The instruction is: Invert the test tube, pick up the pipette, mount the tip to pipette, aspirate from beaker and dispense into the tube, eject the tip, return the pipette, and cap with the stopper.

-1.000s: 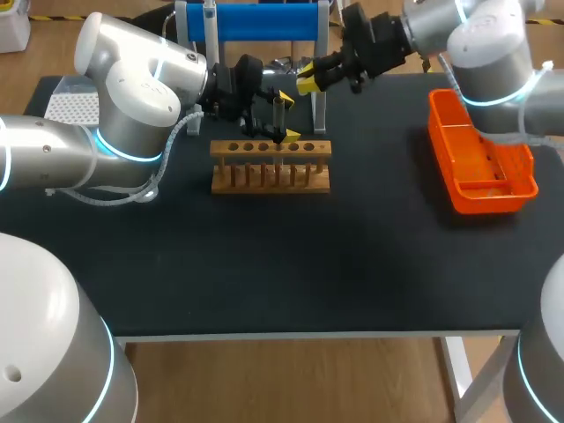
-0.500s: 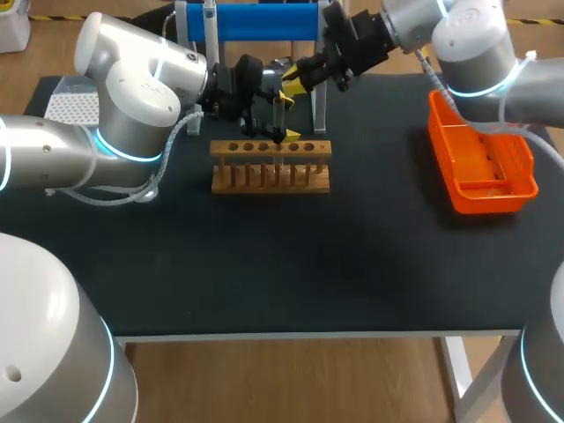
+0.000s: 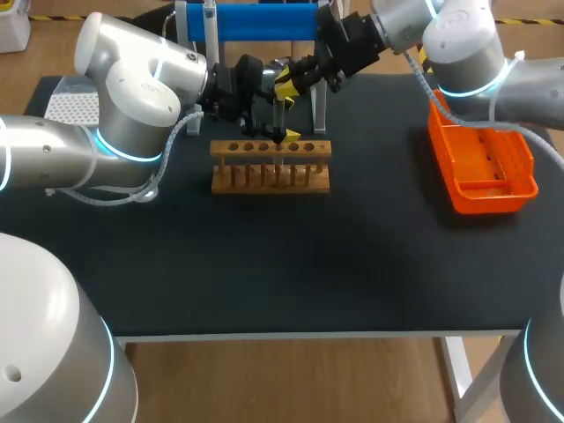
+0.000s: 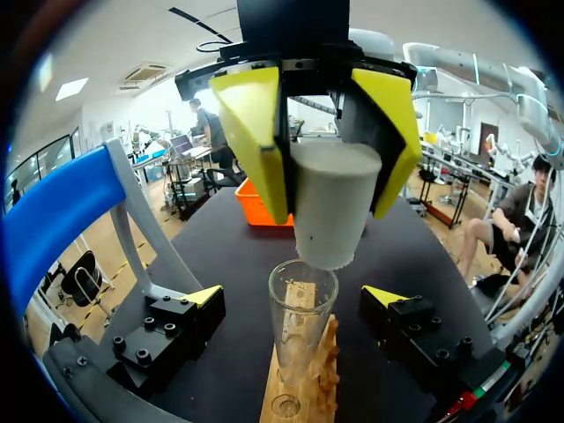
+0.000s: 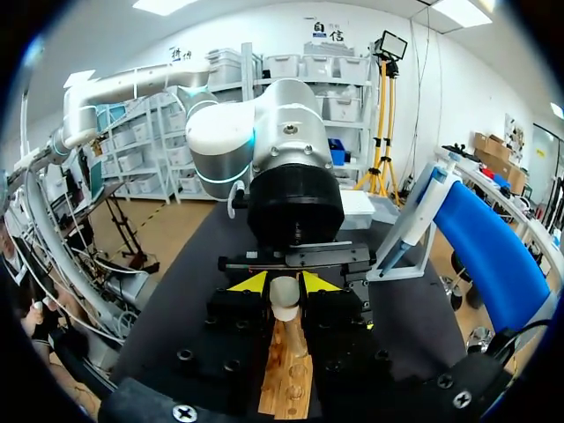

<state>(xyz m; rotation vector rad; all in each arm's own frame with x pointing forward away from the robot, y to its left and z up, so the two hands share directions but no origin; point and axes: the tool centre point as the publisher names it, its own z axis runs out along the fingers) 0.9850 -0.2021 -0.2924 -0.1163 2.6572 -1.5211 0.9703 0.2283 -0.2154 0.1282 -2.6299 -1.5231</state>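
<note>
Right gripper (image 5: 284, 284) clamps one stopper (image 4: 330, 220) just above one racked test tube (image 4: 301, 308); left gripper (image 4: 295, 295) flanks it, fingers spread.

grey stopper (image 4: 333, 207), clear test tube (image 4: 300, 310); brown rack (image 3: 270, 178), orange bin (image 3: 493, 197)

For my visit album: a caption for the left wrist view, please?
Right gripper holds the stopper just above the test tube standing in the wooden rack.
</note>
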